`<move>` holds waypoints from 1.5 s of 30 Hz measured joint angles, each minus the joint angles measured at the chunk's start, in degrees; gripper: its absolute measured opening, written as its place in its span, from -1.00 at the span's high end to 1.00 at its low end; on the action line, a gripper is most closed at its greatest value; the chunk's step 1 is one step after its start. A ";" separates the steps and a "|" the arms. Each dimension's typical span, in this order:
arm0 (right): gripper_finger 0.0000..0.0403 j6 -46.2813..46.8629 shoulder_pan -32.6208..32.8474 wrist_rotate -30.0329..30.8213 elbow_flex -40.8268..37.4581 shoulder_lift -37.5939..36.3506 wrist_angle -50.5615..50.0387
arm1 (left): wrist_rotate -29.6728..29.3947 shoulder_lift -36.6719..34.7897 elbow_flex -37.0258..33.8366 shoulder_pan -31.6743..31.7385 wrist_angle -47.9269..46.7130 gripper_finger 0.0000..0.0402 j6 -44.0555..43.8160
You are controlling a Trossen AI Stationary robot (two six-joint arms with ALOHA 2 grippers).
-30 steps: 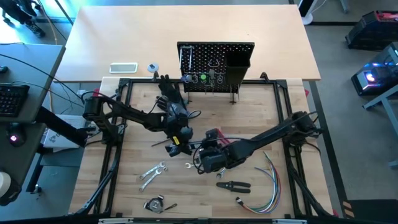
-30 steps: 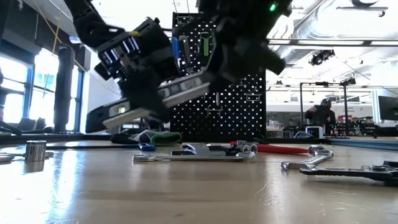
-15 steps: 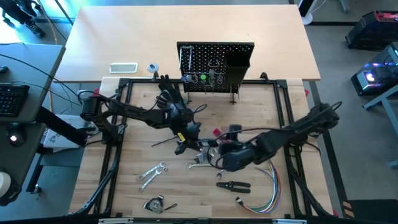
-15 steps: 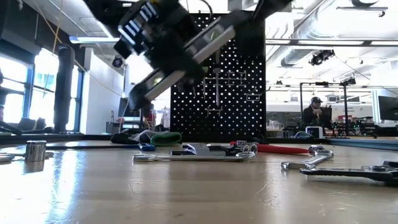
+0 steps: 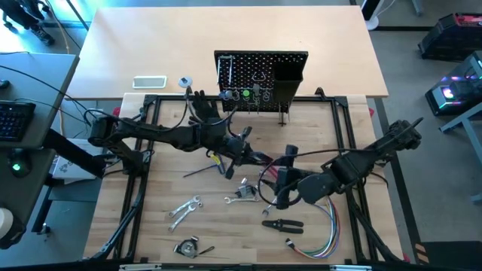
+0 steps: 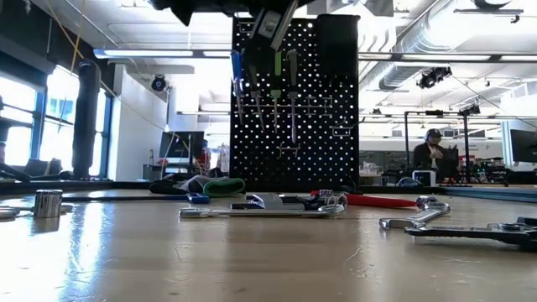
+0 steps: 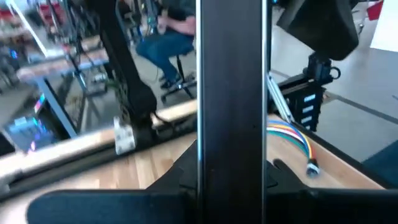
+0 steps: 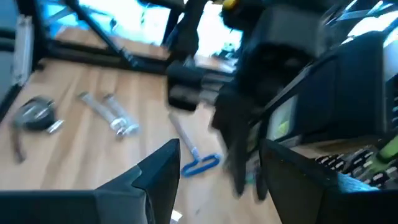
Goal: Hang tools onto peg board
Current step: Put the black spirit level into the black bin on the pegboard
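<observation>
The wooden table (image 5: 162, 188) has tools lying on it. The peg board (image 5: 260, 75) stands at its far edge. The left gripper (image 5: 238, 146) is squeezed shut on the black level (image 7: 230, 93), high in the air in front of the board. The level's long side runs across the fingers, and its low end is tipped at a slant. I think it should be turned slowly to meet a hook. The right gripper (image 5: 283, 178) is wide and holds nothing, nearer the front.

Surface: you have a light wooden surface (image 5: 162, 233) inside a black frame.
Peg board: it stands upright on legs (image 5: 260, 79) at the far edge.
Near left: you see silver wrenches (image 5: 184, 209) and a tape measure (image 5: 186, 247).
Middle: another wrench (image 5: 241, 194) and a thin black rod (image 5: 197, 172).
Near right: pliers (image 5: 282, 223) beside a bundle of coloured wires (image 5: 322, 226).
</observation>
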 joint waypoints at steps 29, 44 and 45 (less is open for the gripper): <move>-0.06 0.84 0.29 8.95 0.00 -0.70 1.14 | -2.34 -0.21 -0.07 -2.63 8.40 0.80 1.88; -0.06 -3.43 -1.52 4.78 0.02 -2.23 5.28 | -3.54 -0.24 -0.07 -4.35 11.52 0.80 4.08; -0.06 -3.85 -1.94 4.21 0.02 -2.23 5.86 | -3.54 -0.24 -0.07 -4.36 11.56 0.80 3.94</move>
